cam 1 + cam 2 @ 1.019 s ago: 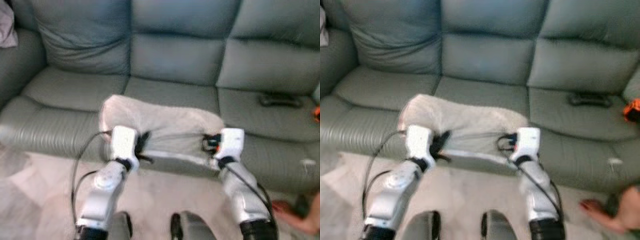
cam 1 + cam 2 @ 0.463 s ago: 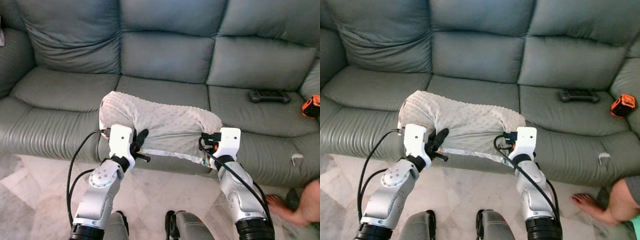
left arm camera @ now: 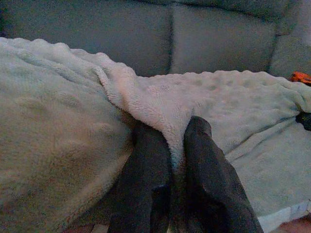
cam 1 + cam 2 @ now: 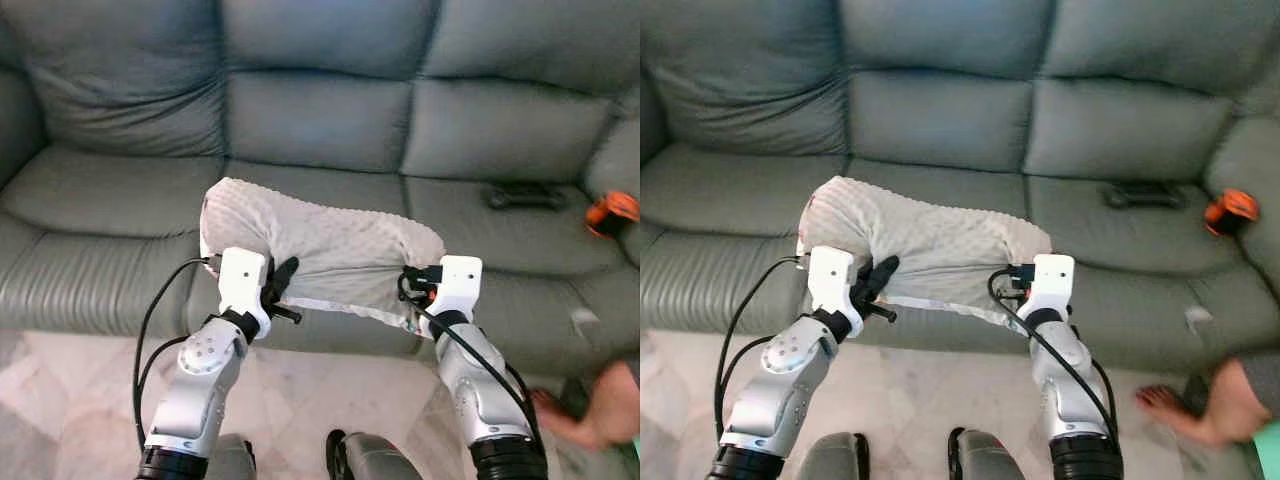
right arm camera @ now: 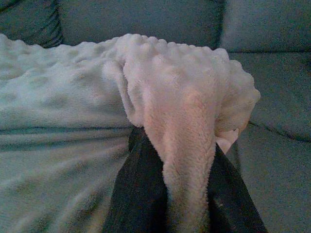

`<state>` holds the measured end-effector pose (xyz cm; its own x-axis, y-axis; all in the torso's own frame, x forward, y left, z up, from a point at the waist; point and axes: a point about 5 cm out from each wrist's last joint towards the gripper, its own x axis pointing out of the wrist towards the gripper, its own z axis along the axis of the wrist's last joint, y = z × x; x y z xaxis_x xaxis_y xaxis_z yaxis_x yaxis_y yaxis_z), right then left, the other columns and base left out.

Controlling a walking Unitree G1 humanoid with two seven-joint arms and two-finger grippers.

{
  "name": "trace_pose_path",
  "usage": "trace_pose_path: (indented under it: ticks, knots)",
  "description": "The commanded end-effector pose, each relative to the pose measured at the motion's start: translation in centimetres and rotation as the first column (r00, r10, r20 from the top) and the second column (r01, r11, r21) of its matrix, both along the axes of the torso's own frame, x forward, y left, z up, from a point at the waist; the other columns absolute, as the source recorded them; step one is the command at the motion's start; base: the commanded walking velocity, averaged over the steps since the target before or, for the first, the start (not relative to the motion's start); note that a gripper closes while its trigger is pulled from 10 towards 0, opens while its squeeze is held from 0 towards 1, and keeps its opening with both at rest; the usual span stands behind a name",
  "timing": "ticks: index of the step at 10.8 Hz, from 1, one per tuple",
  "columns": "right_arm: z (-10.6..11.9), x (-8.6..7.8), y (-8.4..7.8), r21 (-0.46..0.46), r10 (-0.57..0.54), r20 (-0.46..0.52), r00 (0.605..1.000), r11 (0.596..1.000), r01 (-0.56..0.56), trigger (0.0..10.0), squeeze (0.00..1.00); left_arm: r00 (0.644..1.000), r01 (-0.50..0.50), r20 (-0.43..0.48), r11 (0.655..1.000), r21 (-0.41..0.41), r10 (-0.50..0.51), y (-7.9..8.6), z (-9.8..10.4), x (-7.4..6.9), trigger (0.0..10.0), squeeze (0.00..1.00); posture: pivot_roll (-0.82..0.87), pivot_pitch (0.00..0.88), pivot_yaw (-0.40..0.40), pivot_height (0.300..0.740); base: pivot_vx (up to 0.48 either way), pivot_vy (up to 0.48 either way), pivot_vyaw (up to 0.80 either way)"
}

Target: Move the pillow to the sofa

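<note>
Grey pillow — pinched between left gripper, right gripper — above sofa.

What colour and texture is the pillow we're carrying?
Pale grey with a raised dotted plush surface; the pillow shows best in the left eye view.

Both silver arms reach forward and up, elbows bent, wrists level with each other. The left gripper pinches a fold of the pillow between its two black fingers. The right gripper clamps a bunched corner at the other end, its fingers pressed against the fabric.
</note>
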<state>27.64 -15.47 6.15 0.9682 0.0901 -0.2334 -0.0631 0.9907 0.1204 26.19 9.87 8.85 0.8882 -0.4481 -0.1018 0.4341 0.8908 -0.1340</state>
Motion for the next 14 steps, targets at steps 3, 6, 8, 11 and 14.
trace_pose_path:
  ticks: [3, 6, 8, 11, 14]
  knots:
    - [-0.2, -0.1, 0.0, -0.006, 0.003, -0.008, 1.0, 1.0, -0.003, 10.0, 0.0, 0.999, 0.025, 0.025, 1.0, -0.011, -0.025, -0.4, 0.6, -0.1, 10.0, 0.0, -0.03, 0.167, -0.026, 0.74, 0.274, 0.0, 0.0]
    - [-0.1, -0.3, -0.4, -0.014, -0.011, 0.003, 1.0, 1.0, 0.011, 10.0, 0.0, 1.0, 0.021, 0.019, 1.0, -0.005, -0.021, -0.4, 0.4, -0.2, 10.0, 0.0, -0.03, 0.167, -0.031, 0.74, 0.176, 0.0, 0.0]
    - [0.4, -1.4, -1.3, -0.055, -0.047, 0.072, 0.996, 0.997, 0.051, 10.0, 0.0, 0.993, -0.069, 0.096, 0.994, 0.081, 0.062, 0.7, 0.4, -0.1, 10.0, 0.0, -0.03, 0.167, -0.036, 0.74, 0.0, 0.0, 0.0]
    - [1.0, -2.3, -2.4, -0.152, -0.131, 0.167, 0.977, 0.976, 0.156, 10.0, 0.0, 0.924, -0.314, 0.278, 0.937, 0.151, 0.264, 3.9, 0.3, -0.1, 10.0, 0.0, -0.04, 0.171, -0.055, 0.74, 0.0, 0.0, 0.0]
    - [1.5, -1.8, -1.9, -0.094, -0.126, 0.171, 0.977, 0.985, 0.144, 10.0, 0.0, 0.923, -0.328, 0.257, 0.935, 0.138, 0.286, 4.8, -0.3, 0.2, 10.0, 0.0, -0.04, 0.169, -0.063, 0.74, 0.0, 0.0, 0.0]
